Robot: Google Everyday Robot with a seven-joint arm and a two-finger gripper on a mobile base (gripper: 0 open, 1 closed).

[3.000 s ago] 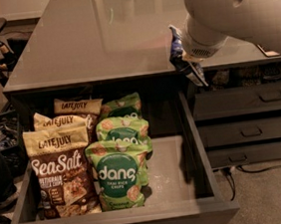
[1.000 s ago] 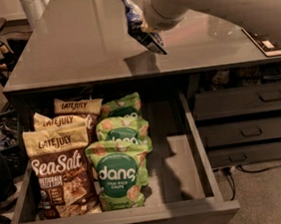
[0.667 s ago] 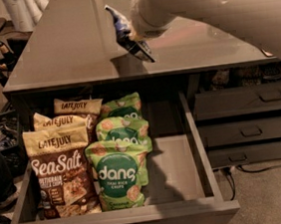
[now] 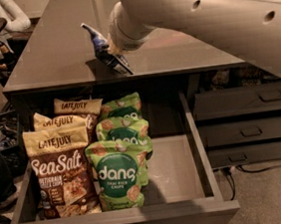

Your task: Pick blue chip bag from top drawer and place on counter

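1. far left of the open top drawer [image 4: 172, 168]: brown-and-cream late july bags [image 4: 61, 172] stand in a row running front to back. the front one reads "sea salt".

2. just beside them, to the right: green dang bags [image 4: 118, 174], also upright and in a row. the right part of the drawer floor is bare. no blue bag is in the drawer.

3. above the drawer, on the near left part of the counter [image 4: 45, 59]: the blue chip bag [image 4: 96, 39] is at the gripper [image 4: 116, 64], over the countertop and close behind its front edge.
   - the jaws pinch the middle of the bag from its right side.
   - the dark fingers are mostly hidden behind the bag and the white wrist.

4. key relation: the bag's long axis is tilted, with one end up and to the left and the other end down and to the right. the low end is at or just above the surface. contact cannot be confirmed. a dark reflection lies directly below it.

5. judgement: the pick is done and the placing step is in hand. the remaining move is a short descent, then release. if the tilted bag is released high, it may tip toward the front edge and the open drawer.

6. right: the white arm [image 4: 210, 16] crosses the counter from the upper right. below it are narrower grey drawers [image 4: 253, 132] with handles, all closed.
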